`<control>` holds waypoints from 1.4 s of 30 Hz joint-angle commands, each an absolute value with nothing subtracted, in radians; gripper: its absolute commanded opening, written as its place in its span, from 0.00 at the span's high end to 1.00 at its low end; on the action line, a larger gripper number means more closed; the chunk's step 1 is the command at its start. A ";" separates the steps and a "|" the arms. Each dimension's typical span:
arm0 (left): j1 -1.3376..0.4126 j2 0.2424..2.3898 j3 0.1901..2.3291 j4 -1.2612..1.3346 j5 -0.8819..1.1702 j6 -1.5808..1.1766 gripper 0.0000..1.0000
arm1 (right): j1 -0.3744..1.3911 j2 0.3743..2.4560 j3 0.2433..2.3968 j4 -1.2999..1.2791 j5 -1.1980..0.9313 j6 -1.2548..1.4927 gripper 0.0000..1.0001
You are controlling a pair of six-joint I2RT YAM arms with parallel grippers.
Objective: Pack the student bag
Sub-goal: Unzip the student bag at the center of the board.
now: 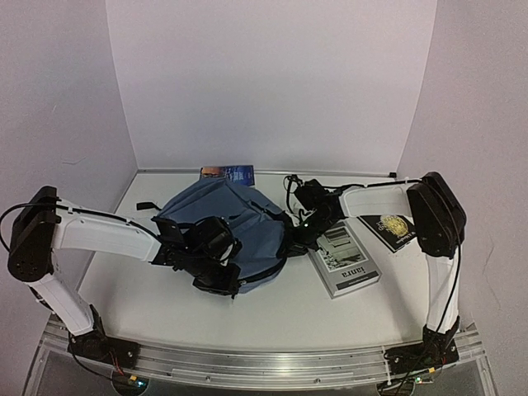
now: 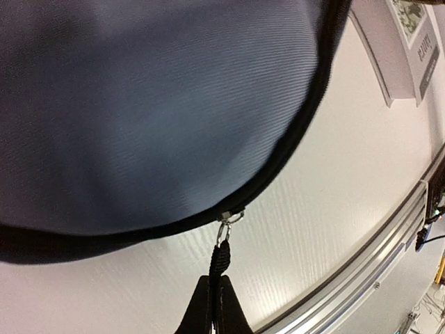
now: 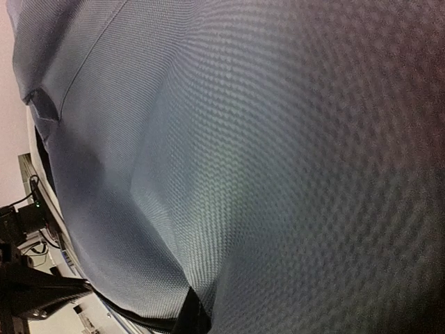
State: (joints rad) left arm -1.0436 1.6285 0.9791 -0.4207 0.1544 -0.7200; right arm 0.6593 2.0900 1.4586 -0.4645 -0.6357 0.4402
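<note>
The left gripper (image 2: 214, 282) is clamped tight on the black cord zip pull (image 2: 221, 256). The pull hangs from the dark zipper edge of the soft slate-blue fabric student bag (image 1: 231, 223), which lies mid-way across the white table (image 1: 148, 297). The right gripper (image 1: 301, 233) is closed at the bag's right flank, apparently pinching fabric. The pull should be drawn along the zipper line, not away from it, while the right gripper holds the cloth taut. A grey-white paperback book (image 1: 346, 260) lies just beside the bag.

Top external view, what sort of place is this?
Likely a robot test booth: plain pale walls box in a white table, an aluminium rail at its near edge carries two arm bases, and the student bag lies among books.
</note>
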 commanded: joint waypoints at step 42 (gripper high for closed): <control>-0.610 1.315 0.933 -0.637 -0.075 -0.715 0.22 | 0.640 1.999 1.403 -0.617 -0.499 0.132 1.00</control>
State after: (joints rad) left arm -0.6113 1.3882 0.8305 -0.6060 -0.0230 -0.7740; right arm 0.6443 2.0315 1.4059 -0.5530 -0.4997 0.1639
